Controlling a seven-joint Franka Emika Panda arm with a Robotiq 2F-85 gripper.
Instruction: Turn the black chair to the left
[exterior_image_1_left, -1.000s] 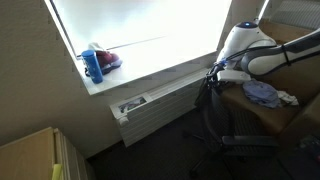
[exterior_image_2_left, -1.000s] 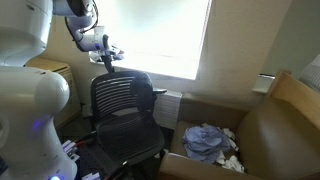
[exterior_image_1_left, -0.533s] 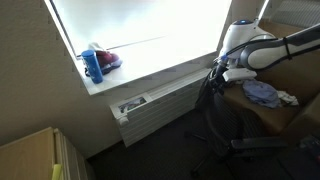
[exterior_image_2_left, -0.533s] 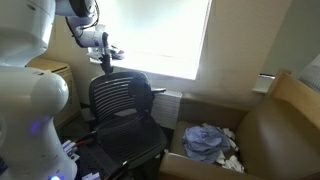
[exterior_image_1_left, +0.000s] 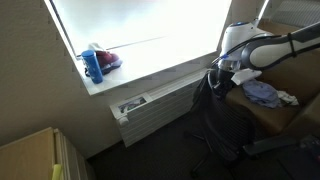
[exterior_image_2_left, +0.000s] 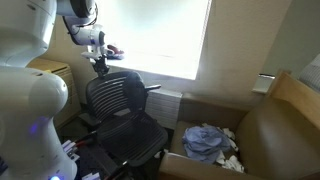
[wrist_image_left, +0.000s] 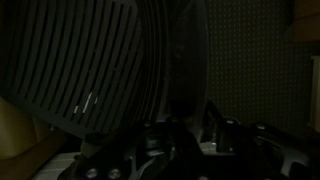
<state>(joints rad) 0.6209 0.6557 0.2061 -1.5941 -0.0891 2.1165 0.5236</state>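
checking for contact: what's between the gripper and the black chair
Nothing. In an exterior view the gripper meets the backrest's top edge on the black chair, with no gap visible.

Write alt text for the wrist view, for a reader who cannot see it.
A very dark close-up: the ribbed mesh seat of the black chair fills the upper left, its curved backrest running down the middle of the frame. Parts of the gripper show along the bottom edge, too dim to tell whether it is open or shut.

Blue bottle (exterior_image_1_left: 93, 67) stood on window sill (exterior_image_1_left: 140, 76), red thing (exterior_image_1_left: 109, 60) just beside. Heater (exterior_image_1_left: 150, 105) below. Blue cloth (exterior_image_2_left: 208, 140) lay on brown armchair (exterior_image_2_left: 275, 130).
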